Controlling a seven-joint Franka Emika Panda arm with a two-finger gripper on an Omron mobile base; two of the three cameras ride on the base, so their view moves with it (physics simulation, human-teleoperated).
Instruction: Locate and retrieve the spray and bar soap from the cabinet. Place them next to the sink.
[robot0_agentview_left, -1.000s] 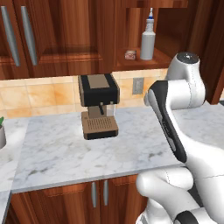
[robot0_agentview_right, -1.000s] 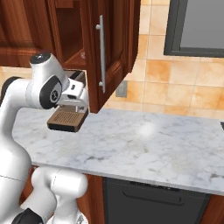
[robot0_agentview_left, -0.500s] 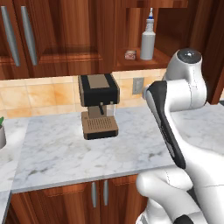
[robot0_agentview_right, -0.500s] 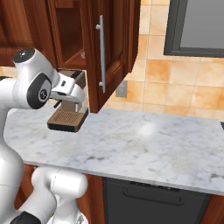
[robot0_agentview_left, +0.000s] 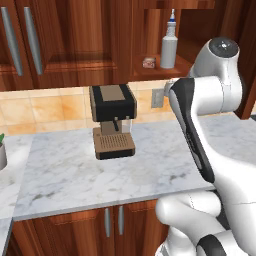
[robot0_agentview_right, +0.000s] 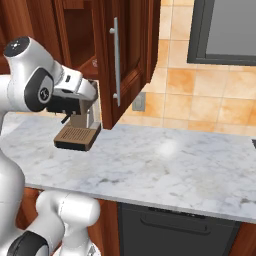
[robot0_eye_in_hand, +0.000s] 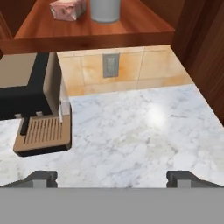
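Arm swung left | coffee machine (robot0_agentview_left: 113, 121) beneath cabinet (robot0_agentview_left: 165, 70) | door (robot0_agentview_right: 122, 60) possibly obstructing

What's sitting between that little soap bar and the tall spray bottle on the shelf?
Nothing: bare wooden shelf separates the soap from the spray in the left base view; the hand view agrees.

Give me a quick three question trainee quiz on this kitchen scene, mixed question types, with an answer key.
1. True or false: the bar soap lies on the marble counter.
2. Which stands right of the soap in the left base view? A) coffee machine B) spray C) wall socket
3. Fill in: the cabinet door is ____.

Key: 1 false, it is on the cabinet shelf; 2 B; 3 open.
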